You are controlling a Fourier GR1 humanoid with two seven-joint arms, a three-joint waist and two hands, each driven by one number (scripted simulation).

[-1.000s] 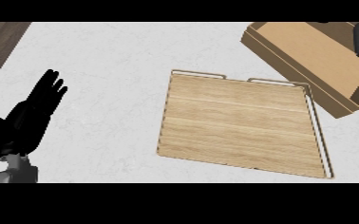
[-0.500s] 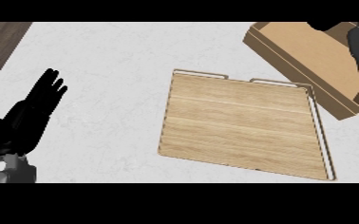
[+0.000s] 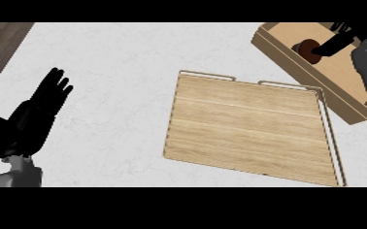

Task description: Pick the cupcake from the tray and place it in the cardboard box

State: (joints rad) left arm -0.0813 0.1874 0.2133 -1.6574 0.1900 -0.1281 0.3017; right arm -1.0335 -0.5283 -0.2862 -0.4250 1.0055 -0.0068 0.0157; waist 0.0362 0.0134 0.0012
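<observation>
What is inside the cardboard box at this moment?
A brown, round cupcake sits inside the cardboard box. The right hand, also in the box, covers its right side; the box's floor under the hand and forearm is hidden.

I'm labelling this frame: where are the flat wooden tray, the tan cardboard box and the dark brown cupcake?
flat wooden tray (image 3: 243, 131): head view, bare board centre.
tan cardboard box (image 3: 315, 81): head view, near side wall.
dark brown cupcake (image 3: 308, 47): head view, visible top.

The cupcake (image 3: 308, 47), a small dark-brown round, sits inside the open cardboard box (image 3: 308, 75) at the far right of the desk (image 3: 114, 73), partly hidden by the right robot hand (image 3: 335, 41). The light wooden tray (image 3: 251, 131) lies flat just beside the box.
</observation>
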